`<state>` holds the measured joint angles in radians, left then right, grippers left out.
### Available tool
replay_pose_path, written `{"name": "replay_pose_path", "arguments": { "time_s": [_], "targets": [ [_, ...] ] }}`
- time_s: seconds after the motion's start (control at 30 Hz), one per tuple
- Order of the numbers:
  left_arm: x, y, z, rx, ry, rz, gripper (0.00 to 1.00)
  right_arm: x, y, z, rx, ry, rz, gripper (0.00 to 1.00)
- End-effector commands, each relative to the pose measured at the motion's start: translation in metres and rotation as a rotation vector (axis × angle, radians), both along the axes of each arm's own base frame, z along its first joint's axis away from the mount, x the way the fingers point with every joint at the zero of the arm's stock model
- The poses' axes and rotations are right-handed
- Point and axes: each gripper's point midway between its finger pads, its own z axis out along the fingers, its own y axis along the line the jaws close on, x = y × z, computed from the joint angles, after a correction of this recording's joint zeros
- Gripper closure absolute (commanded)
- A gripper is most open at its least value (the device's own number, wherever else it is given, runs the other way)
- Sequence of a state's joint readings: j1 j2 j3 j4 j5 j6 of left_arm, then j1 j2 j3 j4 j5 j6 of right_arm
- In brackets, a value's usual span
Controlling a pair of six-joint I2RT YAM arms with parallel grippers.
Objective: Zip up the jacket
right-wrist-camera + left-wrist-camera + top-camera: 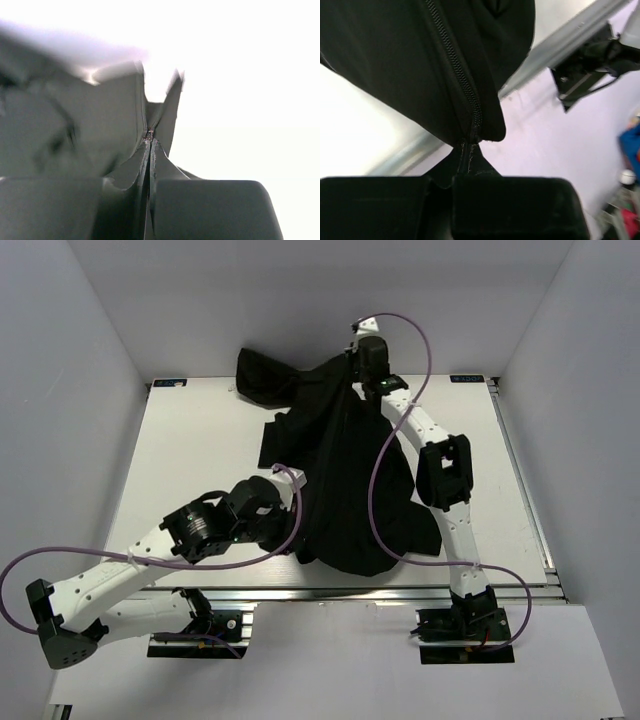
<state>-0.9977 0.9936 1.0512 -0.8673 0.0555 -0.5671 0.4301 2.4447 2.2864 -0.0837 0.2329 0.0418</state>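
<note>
The black jacket (340, 470) lies stretched from the table's near edge to its far edge, with one sleeve bunched at the back left (265, 375). My left gripper (292, 508) is shut on the jacket's bottom hem. In the left wrist view the zipper (457, 75) runs closed down to the pinched hem tab (468, 162) between my left gripper (451, 190) jaws. My right gripper (362, 375) is at the far end, lifted, and shut on the jacket. In the right wrist view its jaws (148, 192) clamp two fabric edges that meet at the zipper slider (149, 134). Beyond it the fabric (100, 130) splits into a V.
The white table (200, 440) is enclosed by white walls on three sides. A metal rail (400, 592) runs along its near edge, with both arm bases (470, 625) below it. Purple cables (385, 455) loop over the arms and the jacket.
</note>
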Motion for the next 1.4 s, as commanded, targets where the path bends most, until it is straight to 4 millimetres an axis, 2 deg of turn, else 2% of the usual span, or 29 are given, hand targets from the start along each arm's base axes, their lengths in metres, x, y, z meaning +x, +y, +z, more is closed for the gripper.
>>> {"name": "replay_pose_path", "arguments": {
  "time_s": [0.0, 0.07, 0.2, 0.33, 0.43, 0.47, 0.5, 0.53, 0.57, 0.6, 0.63, 0.67, 0.7, 0.73, 0.83, 0.87, 0.93, 0.97, 1.0, 1.03, 1.07, 1.1, 1.13, 1.17, 1.2, 1.23, 1.27, 1.3, 1.37],
  "targets": [
    [-0.063, 0.007, -0.012, -0.059, 0.280, -0.084, 1.00, 0.042, -0.080, 0.130, 0.137, -0.409, -0.235, 1.00],
    [-0.077, 0.007, -0.018, -0.087, 0.364, -0.087, 1.00, 0.056, -0.102, 0.137, 0.139, -0.451, -0.274, 1.00],
    [-0.103, 0.016, -0.039, -0.090, 0.499, -0.093, 1.00, 0.062, -0.108, 0.128, 0.124, -0.456, -0.239, 1.00],
    [-0.114, 0.014, -0.064, -0.049, 0.560, -0.142, 1.00, 0.070, -0.111, 0.105, 0.072, -0.445, -0.223, 1.00],
    [-0.106, 0.011, -0.070, -0.030, 0.523, -0.130, 1.00, 0.070, -0.102, 0.092, 0.080, -0.416, -0.169, 1.00],
    [-0.100, 0.011, -0.068, -0.024, 0.487, -0.110, 1.00, 0.067, -0.091, 0.079, 0.077, -0.391, -0.108, 1.00],
    [-0.092, 0.011, -0.065, -0.020, 0.449, -0.091, 1.00, 0.061, -0.087, 0.086, 0.084, -0.397, -0.083, 1.00],
    [-0.075, 0.007, -0.055, -0.029, 0.370, -0.045, 1.00, 0.058, -0.082, 0.082, 0.079, -0.384, -0.063, 0.95],
    [-0.066, 0.006, -0.049, -0.029, 0.329, -0.014, 0.99, 0.051, -0.077, 0.081, 0.080, -0.364, -0.023, 0.79],
    [-0.057, 0.003, -0.041, -0.040, 0.286, 0.004, 0.93, 0.049, -0.075, 0.079, 0.077, -0.352, -0.012, 0.42],
    [-0.042, -0.001, -0.029, -0.057, 0.224, 0.041, 0.83, 0.048, -0.077, 0.081, 0.071, -0.349, -0.009, 0.15],
    [-0.036, -0.003, -0.023, -0.066, 0.197, 0.057, 0.45, 0.045, -0.078, 0.087, 0.063, -0.349, -0.012, 0.11],
    [-0.029, -0.006, -0.017, -0.081, 0.169, 0.076, 0.18, 0.042, -0.080, 0.087, 0.050, -0.334, -0.016, 0.11],
    [-0.022, -0.008, -0.009, -0.095, 0.139, 0.097, 0.02, 0.040, -0.083, 0.090, 0.045, -0.333, -0.023, 0.11],
    [0.011, -0.001, -0.011, -0.049, 0.052, 0.239, 0.02, 0.021, -0.089, 0.104, 0.050, -0.329, -0.034, 0.11],
    [0.025, -0.003, -0.013, -0.028, 0.032, 0.272, 0.02, 0.011, -0.095, 0.125, 0.082, -0.340, -0.054, 0.11],
    [0.058, 0.003, -0.013, -0.009, 0.009, 0.335, 0.02, -0.002, -0.101, 0.111, 0.096, -0.249, -0.065, 0.11],
    [0.075, 0.001, -0.013, -0.003, 0.011, 0.362, 0.02, -0.014, -0.106, 0.127, 0.118, -0.247, -0.076, 0.11],
    [0.105, 0.017, -0.009, -0.005, -0.016, 0.432, 0.02, -0.022, -0.108, 0.128, 0.161, -0.219, -0.092, 0.11],
    [0.123, 0.027, -0.007, 0.002, -0.037, 0.488, 0.02, -0.032, -0.114, 0.099, 0.156, -0.140, -0.104, 0.11],
    [0.157, 0.054, 0.003, 0.001, -0.092, 0.620, 0.02, -0.049, -0.121, 0.119, 0.197, -0.151, -0.123, 0.11],
    [0.171, 0.067, 0.009, -0.003, -0.122, 0.664, 0.02, -0.059, -0.126, 0.116, 0.204, -0.133, -0.136, 0.11],
    [0.185, 0.082, 0.014, -0.017, -0.144, 0.722, 0.02, -0.073, -0.136, 0.085, 0.196, -0.062, -0.166, 0.11],
    [0.198, 0.098, 0.021, -0.032, -0.175, 0.756, 0.02, -0.092, -0.147, 0.096, 0.213, -0.055, -0.199, 0.11],
    [0.210, 0.109, 0.035, -0.092, -0.204, 0.787, 0.02, -0.103, -0.153, 0.091, 0.229, -0.023, -0.214, 0.11],
    [0.226, 0.149, 0.038, -0.110, -0.216, 0.900, 0.02, -0.117, -0.165, 0.066, 0.253, 0.051, -0.244, 0.11],
    [0.234, 0.167, 0.043, -0.135, -0.228, 0.942, 0.02, -0.138, -0.169, 0.068, 0.280, 0.093, -0.241, 0.11],
    [0.245, 0.210, 0.046, -0.150, -0.245, 1.048, 0.02, -0.149, -0.175, 0.064, 0.306, 0.120, -0.255, 0.11],
    [0.250, 0.233, 0.041, -0.228, -0.171, 1.039, 0.02, -0.180, -0.195, 0.053, 0.345, 0.158, -0.323, 0.11]
  ]
}}
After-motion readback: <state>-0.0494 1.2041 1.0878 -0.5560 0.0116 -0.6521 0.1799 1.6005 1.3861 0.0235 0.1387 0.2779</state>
